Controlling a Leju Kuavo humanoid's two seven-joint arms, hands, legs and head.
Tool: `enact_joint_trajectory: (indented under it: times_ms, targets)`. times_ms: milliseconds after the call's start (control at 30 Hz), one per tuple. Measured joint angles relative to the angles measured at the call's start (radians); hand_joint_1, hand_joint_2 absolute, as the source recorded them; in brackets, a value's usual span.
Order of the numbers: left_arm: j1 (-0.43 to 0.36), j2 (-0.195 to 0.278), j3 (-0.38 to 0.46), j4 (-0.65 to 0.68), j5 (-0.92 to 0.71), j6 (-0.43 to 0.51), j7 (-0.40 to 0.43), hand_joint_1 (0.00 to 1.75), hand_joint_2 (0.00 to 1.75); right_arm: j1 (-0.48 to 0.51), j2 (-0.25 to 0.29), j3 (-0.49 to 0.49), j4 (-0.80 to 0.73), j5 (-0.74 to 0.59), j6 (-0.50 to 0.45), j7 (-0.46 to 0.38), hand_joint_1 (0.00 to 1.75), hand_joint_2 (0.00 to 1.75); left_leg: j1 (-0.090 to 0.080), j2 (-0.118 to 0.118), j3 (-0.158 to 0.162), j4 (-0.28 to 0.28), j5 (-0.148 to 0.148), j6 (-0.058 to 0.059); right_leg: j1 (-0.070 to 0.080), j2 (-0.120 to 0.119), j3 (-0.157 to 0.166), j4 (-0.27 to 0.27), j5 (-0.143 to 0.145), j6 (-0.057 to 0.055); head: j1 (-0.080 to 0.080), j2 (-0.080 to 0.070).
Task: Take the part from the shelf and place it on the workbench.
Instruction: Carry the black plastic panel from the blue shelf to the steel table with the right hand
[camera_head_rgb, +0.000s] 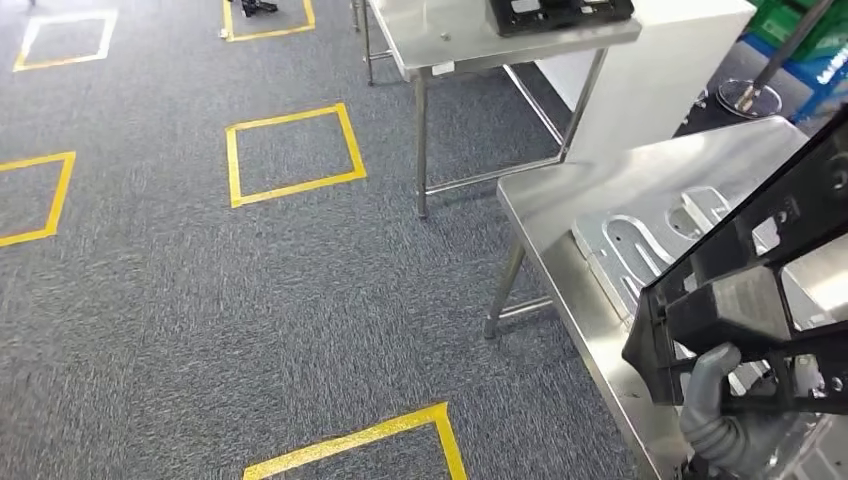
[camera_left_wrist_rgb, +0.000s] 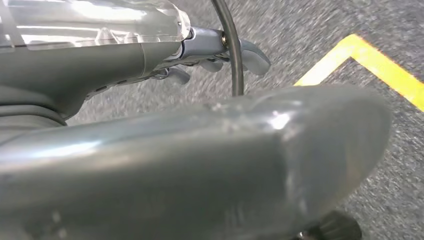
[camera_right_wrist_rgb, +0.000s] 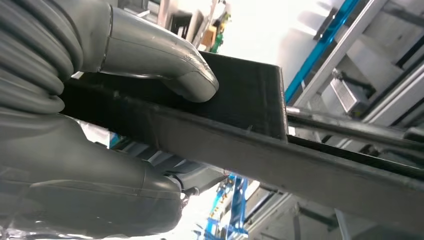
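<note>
Grey carpet (camera_head_rgb: 200, 300) marked with yellow tape squares (camera_head_rgb: 293, 155) fills most of the head view; a steel workbench (camera_head_rgb: 600, 200) runs along the right, under and just ahead of the right hand (camera_head_rgb: 725, 415); that hand rises from the lower right corner, its grey fingers wrapped round a bar of the part (camera_head_rgb: 760, 290), a black open frame held tilted above the bench's near edge; a moulded silver tray (camera_head_rgb: 640, 240) lies on the bench just beyond the hand, partly hidden behind the part; farther off stands a second steel table (camera_head_rgb: 480, 40) carrying a black frame (camera_head_rgb: 560, 12), with a white cabinet (camera_head_rgb: 660, 70) beside it.

From the left wrist, the left hand (camera_left_wrist_rgb: 215, 55) hangs over the carpet (camera_left_wrist_rgb: 310, 35), its fingers loosely curled with nothing between them; a black cable (camera_left_wrist_rgb: 232, 50) crosses in front of them; the hand's blurred grey thumb bulks large below the fingers; a corner of yellow tape (camera_left_wrist_rgb: 375, 62) shows on the carpet beyond the fingertips.

From the right wrist, the right hand (camera_right_wrist_rgb: 100, 100) clamps the part (camera_right_wrist_rgb: 260, 145); its thumb (camera_right_wrist_rgb: 170, 62) presses on the flat black face while the fingers close in from the opposite side; the dark bar runs out past the hand toward a blue-and-grey shelf frame (camera_right_wrist_rgb: 330, 55) and bright light in the background.
</note>
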Motion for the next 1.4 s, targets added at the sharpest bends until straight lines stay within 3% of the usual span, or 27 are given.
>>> enact_joint_trajectory:
  times_ms: [67, 100, 133, 167, 233, 300, 367, 400, 433, 500, 533, 600, 633, 667, 733, 767, 833, 900, 967, 1033, 1100, 1133, 1200, 1267, 1333, 1400]
  targets:
    - [0.006, 0.0, 0.0, 0.0, -0.002, 0.002, 0.0, 0.0, 0.0, -0.003, 0.002, 0.0, 0.006, 0.0, 0.0, 0.002, 1.75, 1.75, 0.0, -0.023, -0.072, 0.132, -0.047, -0.002, 0.0, 0.025, 0.001, 0.001, -0.002, -0.004, -0.004, 0.0]
    - [0.009, 0.0, 0.0, 0.0, -0.003, 0.002, 0.0, 0.0, 0.0, -0.003, 0.003, 0.0, 0.009, 0.001, 0.0, 0.003, 1.75, 1.75, 0.0, -0.026, -0.095, 0.163, -0.045, -0.003, 0.0, 0.039, 0.002, 0.003, -0.003, -0.004, -0.004, 0.0]
    - [0.01, 0.0, 0.0, 0.0, -0.004, 0.003, 0.0, 0.0, 0.0, -0.003, 0.004, 0.0, 0.011, 0.001, 0.0, 0.004, 1.75, 1.75, 0.0, -0.027, -0.1, 0.155, -0.022, -0.003, 0.0, 0.053, 0.004, 0.005, -0.004, -0.004, -0.004, 0.0]
    - [0.01, 0.0, 0.0, 0.0, -0.005, 0.003, 0.0, 0.0, 0.0, -0.003, 0.005, 0.0, 0.013, 0.001, 0.0, 0.005, 1.75, 1.75, 0.001, -0.032, -0.086, 0.109, 0.018, -0.003, -0.001, 0.067, 0.005, 0.009, -0.007, -0.002, -0.004, 0.0]
    - [0.01, 0.001, 0.0, 0.0, -0.006, 0.006, 0.001, 0.0, 0.0, -0.005, 0.007, 0.0, 0.016, 0.002, 0.0, 0.006, 1.75, 1.75, 0.005, -0.072, -0.038, -0.022, 0.088, -0.002, -0.002, 0.092, 0.004, 0.024, -0.016, 0.005, -0.004, 0.0]
    - [0.01, 0.001, 0.002, 0.0, -0.01, 0.007, 0.002, 0.0, 0.0, -0.008, 0.008, 0.0, 0.019, 0.003, 0.002, 0.009, 1.75, 1.75, 0.005, -0.105, -0.011, -0.089, 0.107, 0.004, -0.005, 0.117, -0.005, 0.036, -0.021, 0.016, -0.004, 0.0]
    - [0.008, 0.001, 0.005, 0.0, -0.015, 0.007, 0.004, 0.0, 0.0, -0.009, 0.009, 0.001, 0.021, 0.006, 0.004, 0.013, 1.75, 1.75, 0.002, -0.093, -0.008, -0.094, 0.106, 0.016, -0.008, 0.138, -0.014, 0.035, -0.018, 0.028, -0.005, 0.0]
    - [0.005, 0.001, 0.006, 0.0, -0.016, 0.007, 0.004, 0.0, 0.0, -0.009, 0.01, 0.001, 0.021, 0.008, 0.006, 0.015, 1.75, 1.75, 0.002, -0.081, -0.006, -0.098, 0.109, 0.023, -0.009, 0.131, -0.016, 0.039, -0.02, 0.033, -0.004, 0.0]
    - [0.002, 0.001, 0.007, 0.0, -0.018, 0.007, 0.003, 0.0, 0.0, -0.01, 0.01, 0.001, 0.023, 0.01, 0.007, 0.017, 1.75, 1.75, 0.002, -0.07, -0.003, -0.104, 0.112, 0.031, -0.008, 0.11, -0.024, 0.053, -0.029, 0.038, -0.001, 0.0]
    - [0.003, 0.001, 0.01, 0.0, -0.02, 0.008, 0.002, 0.0, 0.0, -0.014, 0.01, 0.002, 0.026, 0.015, 0.01, 0.018, 1.75, 1.75, 0.002, -0.044, 0.001, -0.113, 0.115, 0.041, -0.007, 0.048, -0.065, 0.138, -0.078, 0.046, 0.005, 0.0]
    - [0.006, 0.001, 0.012, 0.0, -0.021, 0.008, 0.002, 0.0, 0.0, -0.017, 0.01, 0.003, 0.029, 0.017, 0.01, 0.018, 1.75, 1.75, 0.001, -0.031, 0.001, -0.114, 0.114, 0.043, -0.008, 0.028, -0.098, 0.202, -0.108, 0.05, 0.007, 0.0]
    - [0.009, 0.001, 0.014, 0.0, -0.022, 0.008, 0.002, 0.0, 0.0, -0.018, 0.011, 0.003, 0.035, 0.019, 0.01, 0.018, 1.75, 1.75, -0.001, -0.004, 0.002, -0.114, 0.112, 0.045, -0.013, 0.015, -0.152, 0.297, -0.135, 0.055, 0.007, 0.0]
    - [0.009, 0.001, 0.015, 0.0, -0.023, 0.008, 0.002, 0.0, 0.0, -0.018, 0.011, 0.004, 0.038, 0.02, 0.01, 0.018, 1.75, 1.75, -0.002, 0.009, 0.003, -0.114, 0.109, 0.045, -0.014, 0.012, -0.155, 0.298, -0.121, 0.056, 0.007, 0.0]
    - [0.008, 0.001, 0.015, 0.0, -0.023, 0.008, 0.001, 0.0, 0.0, -0.018, 0.011, 0.004, 0.04, 0.022, 0.01, 0.018, 1.75, 1.75, -0.002, 0.021, 0.006, -0.114, 0.107, 0.043, -0.015, 0.006, -0.137, 0.259, -0.091, 0.055, 0.007, 0.0]
    - [0.006, 0.0, 0.015, 0.0, -0.024, 0.008, 0.0, 0.0, 0.0, -0.02, 0.011, 0.004, 0.043, 0.027, 0.009, 0.018, 1.75, 1.75, -0.004, 0.042, 0.016, -0.114, 0.1, 0.038, -0.008, -0.031, -0.066, 0.121, -0.026, 0.045, 0.007, 0.0]
    - [0.006, 0.0, 0.016, 0.0, -0.025, 0.008, 0.0, 0.0, 0.0, -0.022, 0.011, 0.005, 0.043, 0.029, 0.009, 0.019, 1.75, 1.75, -0.005, 0.051, 0.021, -0.115, 0.096, 0.033, -0.002, -0.05, -0.038, 0.066, -0.008, 0.037, 0.007, 0.0]
    - [0.005, -0.001, 0.016, 0.0, -0.029, 0.008, 0.0, 0.0, 0.0, -0.026, 0.011, 0.006, 0.044, 0.032, 0.009, 0.022, 1.75, 1.75, -0.006, 0.071, 0.028, -0.116, 0.089, 0.022, 0.009, -0.061, -0.02, 0.025, -0.006, 0.024, 0.006, 0.0]
    - [0.001, -0.001, 0.016, 0.0, -0.033, 0.009, 0.0, 0.0, 0.0, -0.026, 0.011, 0.006, 0.044, 0.033, 0.009, 0.026, 1.75, 1.75, -0.004, 0.083, 0.036, -0.118, 0.084, 0.011, 0.008, -0.036, -0.017, 0.016, -0.002, 0.015, 0.006, 0.0]
    - [-0.004, -0.002, 0.016, 0.0, -0.035, 0.009, 0.0, 0.0, 0.0, -0.029, 0.012, 0.006, 0.045, 0.034, 0.009, 0.03, 1.75, 1.75, -0.002, 0.044, 0.027, -0.082, 0.059, 0.002, 0.0, -0.015, -0.005, 0.0, 0.005, 0.004, 0.004, 0.0]
    - [-0.002, -0.002, 0.016, 0.0, -0.035, 0.01, 0.001, 0.0, 0.0, -0.035, 0.013, 0.007, 0.047, 0.034, 0.008, 0.033, 1.75, 1.75, -0.001, -0.011, -0.027, 0.031, 0.002, -0.003, -0.003, 0.006, 0.001, -0.007, 0.008, -0.003, 0.0, 0.0]
    - [0.004, -0.002, 0.017, 0.0, -0.038, 0.01, 0.002, 0.0, 0.0, -0.037, 0.014, 0.009, 0.053, 0.034, 0.009, 0.037, 1.75, 1.75, 0.0, -0.025, -0.09, 0.141, -0.034, -0.005, -0.002, 0.033, 0.002, -0.005, 0.007, -0.005, -0.002, 0.0]
    - [0.006, -0.002, 0.017, 0.001, -0.04, 0.01, 0.002, 0.0, 0.0, -0.037, 0.015, 0.01, 0.056, 0.034, 0.009, 0.038, 1.75, 1.75, 0.0, -0.026, -0.102, 0.151, -0.022, -0.006, -0.003, 0.048, 0.002, -0.002, 0.005, -0.005, -0.002, 0.0]
    - [0.006, -0.002, 0.017, 0.001, -0.043, 0.012, 0.002, 0.0, 0.0, -0.038, 0.015, 0.011, 0.06, 0.034, 0.01, 0.04, 1.75, 1.75, 0.004, -0.039, -0.075, 0.064, 0.051, -0.008, -0.006, 0.076, 0.003, 0.007, -0.001, 0.0, -0.003, 0.0]
    - [0.006, -0.002, 0.018, 0.001, -0.044, 0.013, 0.002, 0.0, 0.0, -0.04, 0.015, 0.011, 0.062, 0.034, 0.011, 0.042, 1.75, 1.75, 0.008, -0.08, -0.029, -0.053, 0.106, -0.008, -0.007, 0.101, -0.001, 0.025, -0.01, 0.011, -0.004, 0.0]
    - [0.007, -0.002, 0.02, 0.001, -0.046, 0.013, 0.002, 0.0, 0.0, -0.04, 0.016, 0.011, 0.062, 0.035, 0.011, 0.041, 1.75, 1.75, 0.006, -0.099, -0.013, -0.093, 0.11, 0.001, -0.009, 0.122, -0.01, 0.034, -0.014, 0.022, -0.004, 0.0]
    - [0.005, -0.003, 0.021, 0.001, -0.05, 0.014, 0.001, 0.0, 0.0, -0.035, 0.017, 0.011, 0.063, 0.039, 0.008, 0.039, 1.75, 1.75, 0.004, -0.076, -0.009, -0.098, 0.115, 0.017, -0.011, 0.139, -0.016, 0.033, -0.011, 0.032, -0.004, 0.0]
